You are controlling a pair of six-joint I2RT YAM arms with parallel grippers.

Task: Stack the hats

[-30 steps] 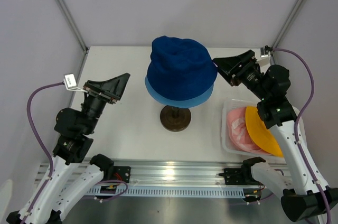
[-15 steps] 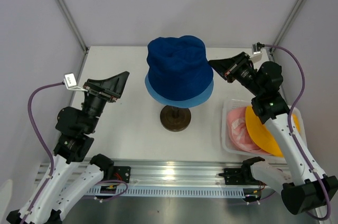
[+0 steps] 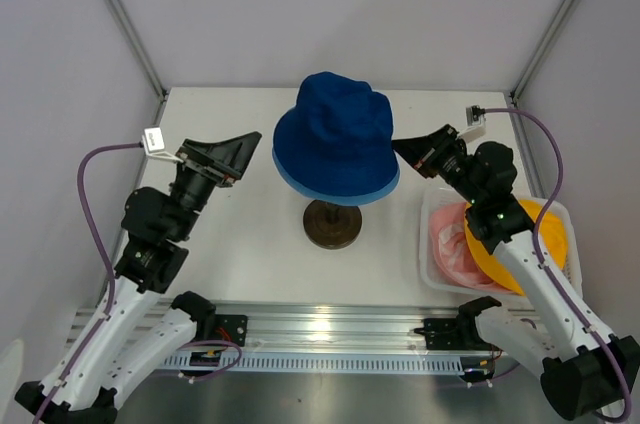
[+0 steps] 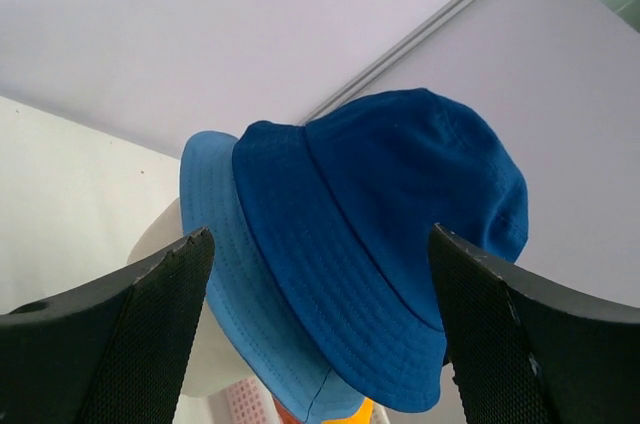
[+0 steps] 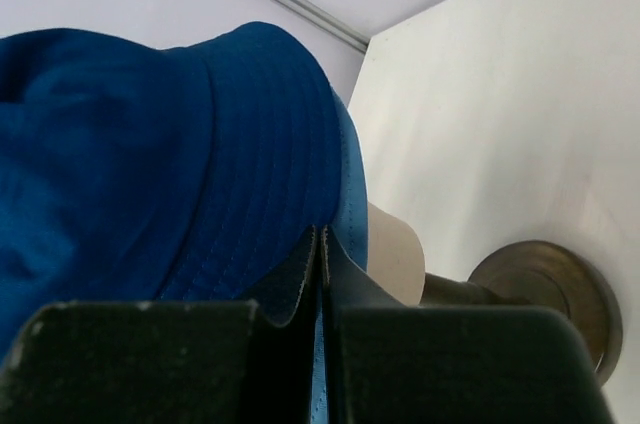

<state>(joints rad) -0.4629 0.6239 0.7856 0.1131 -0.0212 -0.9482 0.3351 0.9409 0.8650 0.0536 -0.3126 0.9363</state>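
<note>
The dark navy hat point(image 3: 335, 134) sits over the light blue hat point(image 3: 335, 191) on the mannequin head. My right gripper point(image 3: 399, 146) is at the brims' right edge. In the right wrist view it point(image 5: 320, 239) is shut where the navy brim point(image 5: 150, 164) meets the light blue brim point(image 5: 352, 204), and a thin strip of lighter blue fabric shows between the fingers. My left gripper point(image 3: 248, 156) hovers open just left of the hats, touching neither. In its own view the navy hat point(image 4: 400, 214) and light blue brim point(image 4: 215, 244) lie beyond its wide jaws point(image 4: 320, 244). The pink hat point(image 3: 450, 239) and yellow hat point(image 3: 520, 244) lie in the basket.
The cream mannequin head point(image 5: 395, 254) stands on a dark round base point(image 3: 335, 224) at the table's middle. The white mesh basket point(image 3: 430, 279) sits at the right front, under my right arm. Grey walls close in the table at the back and sides.
My right gripper has shut at the brim edge and dropped lower and nearer. The navy hat has settled rounder and more level. My left gripper has moved right, closer to the hats.
</note>
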